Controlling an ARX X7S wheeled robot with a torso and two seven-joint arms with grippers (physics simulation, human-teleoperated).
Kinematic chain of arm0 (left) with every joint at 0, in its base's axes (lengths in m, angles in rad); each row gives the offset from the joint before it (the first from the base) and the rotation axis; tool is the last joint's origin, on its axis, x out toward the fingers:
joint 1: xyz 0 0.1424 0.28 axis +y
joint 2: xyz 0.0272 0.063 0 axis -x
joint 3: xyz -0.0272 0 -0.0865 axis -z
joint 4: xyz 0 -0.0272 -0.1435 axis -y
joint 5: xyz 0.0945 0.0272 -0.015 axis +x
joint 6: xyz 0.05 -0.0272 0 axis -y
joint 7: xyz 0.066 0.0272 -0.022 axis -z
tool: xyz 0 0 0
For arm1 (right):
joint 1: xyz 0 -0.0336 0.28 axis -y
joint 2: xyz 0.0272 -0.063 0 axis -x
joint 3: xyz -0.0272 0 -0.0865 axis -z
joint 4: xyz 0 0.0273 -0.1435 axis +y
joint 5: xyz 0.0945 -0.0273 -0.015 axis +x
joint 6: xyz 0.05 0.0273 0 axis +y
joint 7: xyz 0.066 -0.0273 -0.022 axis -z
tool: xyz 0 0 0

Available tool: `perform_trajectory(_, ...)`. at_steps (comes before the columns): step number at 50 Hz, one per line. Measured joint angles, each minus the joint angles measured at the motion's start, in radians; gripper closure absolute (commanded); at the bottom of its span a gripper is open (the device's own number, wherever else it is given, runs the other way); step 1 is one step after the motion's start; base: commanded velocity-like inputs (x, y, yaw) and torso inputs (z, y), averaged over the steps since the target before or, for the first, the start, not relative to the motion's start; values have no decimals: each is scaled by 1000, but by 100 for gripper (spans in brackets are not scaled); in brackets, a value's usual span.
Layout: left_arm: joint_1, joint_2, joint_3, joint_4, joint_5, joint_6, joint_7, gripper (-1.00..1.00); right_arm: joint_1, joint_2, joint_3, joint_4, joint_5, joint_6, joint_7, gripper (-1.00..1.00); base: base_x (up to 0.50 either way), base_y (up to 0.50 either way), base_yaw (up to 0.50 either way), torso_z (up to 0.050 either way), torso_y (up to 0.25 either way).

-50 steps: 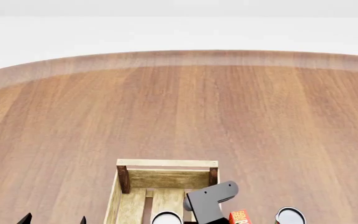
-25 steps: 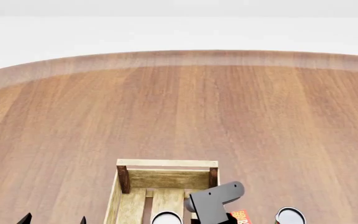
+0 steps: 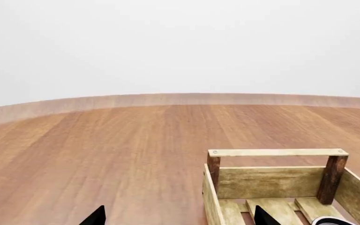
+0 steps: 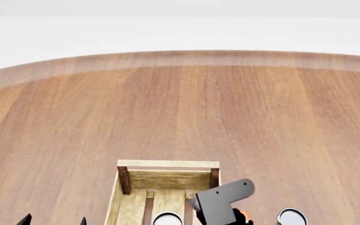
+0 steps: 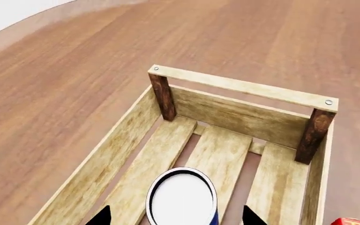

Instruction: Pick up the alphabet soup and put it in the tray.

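Observation:
The alphabet soup can (image 5: 181,197), white top and a strip of blue label, stands upright on the slats inside the tray (image 5: 243,86). My right gripper (image 5: 176,216) is open just above it, one black fingertip on each side of the can with a gap to it. In the head view the can top (image 4: 167,219) shows in the tray (image 4: 167,164) at the bottom edge, beside my grey right arm link (image 4: 224,199). My left gripper (image 3: 178,218) is open and empty, left of the tray (image 3: 277,153); it also shows in the head view (image 4: 54,220).
A second can (image 4: 291,217) stands on the wooden table right of the tray. A red box (image 4: 245,214) lies between them, mostly hidden by my right arm; its corner shows in the right wrist view (image 5: 358,221). The round table edge (image 4: 180,57) curves across the far side.
My right arm link has shifted to the right in the head view and now covers most of the red box. The can stays in the tray. The left arm has not moved.

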Motion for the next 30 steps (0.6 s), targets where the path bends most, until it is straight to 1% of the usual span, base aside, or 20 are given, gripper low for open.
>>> perform_trajectory(30, 5, -13, -4, 21, -10, 0, -12, -100, -139, 60, 102, -310, 62, -9, 111, -100, 0, 0, 0, 0, 0)
